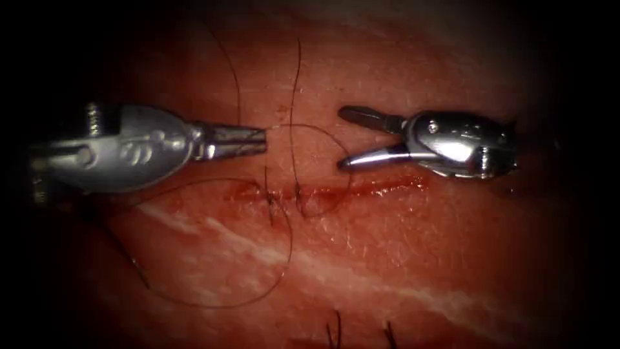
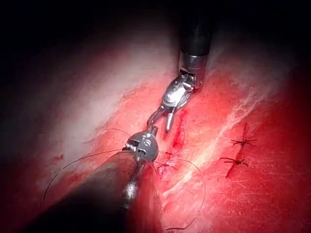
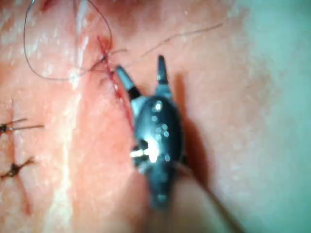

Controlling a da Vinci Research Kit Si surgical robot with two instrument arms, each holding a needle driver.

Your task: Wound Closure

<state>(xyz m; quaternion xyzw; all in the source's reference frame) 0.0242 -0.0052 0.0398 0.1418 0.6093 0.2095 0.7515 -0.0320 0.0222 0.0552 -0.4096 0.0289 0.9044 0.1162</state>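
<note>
Just above the cut (image 1: 323, 192) in the tissue (image 1: 387, 258), the left tool (image 1: 265, 139) kept its fingers clenched on the thread (image 1: 310, 127), which hung in a slack loop, while the right tool (image 1: 340, 138), fingers released, held nothing; no needle could be made out.

My endoscope looks down from in front; both my wrist views look close along their shafts, all sharing the red slit-like cut (image 1: 336, 192) in the pink pork tissue (image 1: 387, 258).

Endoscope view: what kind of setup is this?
Likely a bench suturing practice rig: pork tissue with a cut, looping thread, left tool shut on thread, right tool open, holding nothing.
</note>
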